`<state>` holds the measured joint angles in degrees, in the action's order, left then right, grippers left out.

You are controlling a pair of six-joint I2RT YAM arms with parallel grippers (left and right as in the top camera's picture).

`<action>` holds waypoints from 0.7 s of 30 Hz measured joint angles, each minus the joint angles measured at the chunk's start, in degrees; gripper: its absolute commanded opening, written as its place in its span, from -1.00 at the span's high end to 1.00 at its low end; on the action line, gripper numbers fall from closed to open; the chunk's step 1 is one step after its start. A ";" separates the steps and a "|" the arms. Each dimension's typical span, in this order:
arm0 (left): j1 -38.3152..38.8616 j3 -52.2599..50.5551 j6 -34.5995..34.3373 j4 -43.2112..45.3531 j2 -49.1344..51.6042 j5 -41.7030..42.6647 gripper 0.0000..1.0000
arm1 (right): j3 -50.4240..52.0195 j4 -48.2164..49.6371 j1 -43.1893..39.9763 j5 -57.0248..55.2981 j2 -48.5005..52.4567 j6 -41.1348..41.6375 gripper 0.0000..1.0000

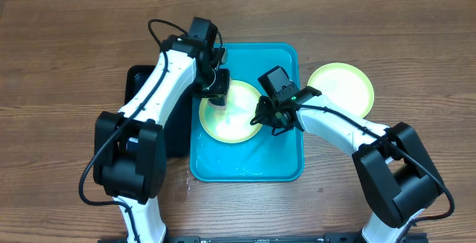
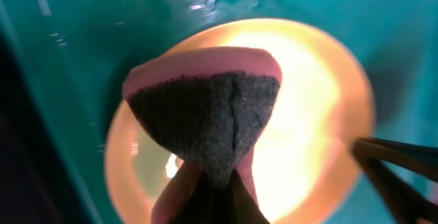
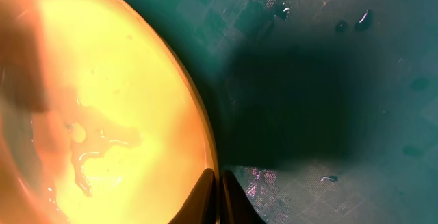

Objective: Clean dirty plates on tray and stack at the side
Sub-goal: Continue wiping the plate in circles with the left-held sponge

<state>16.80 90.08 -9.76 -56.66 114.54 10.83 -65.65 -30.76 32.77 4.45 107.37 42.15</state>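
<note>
One pale yellow-green plate (image 1: 234, 117) lies in the turquoise tray (image 1: 282, 161). My left gripper (image 1: 216, 94) is over its upper-left part, shut on a pink sponge (image 2: 205, 114) whose dark scrub face points away from the plate (image 2: 308, 114). My right gripper (image 1: 262, 117) is shut on the plate's right rim; in the right wrist view its fingertips (image 3: 217, 183) pinch the edge of the wet plate (image 3: 116, 94). A second yellow-green plate (image 1: 342, 87) rests on the table just right of the tray.
A narrower black tray (image 1: 137, 87) sits left of the turquoise one, partly under my left arm. Water drops dot the tray floor (image 3: 328, 80). Bare wooden table surrounds both trays.
</note>
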 measured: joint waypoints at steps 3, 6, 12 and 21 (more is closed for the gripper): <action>0.96 -1.92 -0.76 1.70 0.00 -3.45 0.91 | 0.00 0.02 0.00 0.04 0.00 0.00 0.92; 1.38 -3.93 -0.98 3.72 0.04 -5.09 0.91 | 0.00 0.11 0.00 0.07 0.00 0.02 0.92; 1.51 -7.39 -1.09 6.80 1.86 -6.25 0.91 | 0.00 0.15 0.00 0.09 0.00 0.00 0.92; 1.07 -7.98 0.31 7.37 2.69 0.44 0.92 | 0.00 0.11 0.00 0.04 0.00 0.00 0.92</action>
<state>17.87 82.11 -9.45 -49.30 117.23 11.27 -65.65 -30.65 32.77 4.49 107.37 42.15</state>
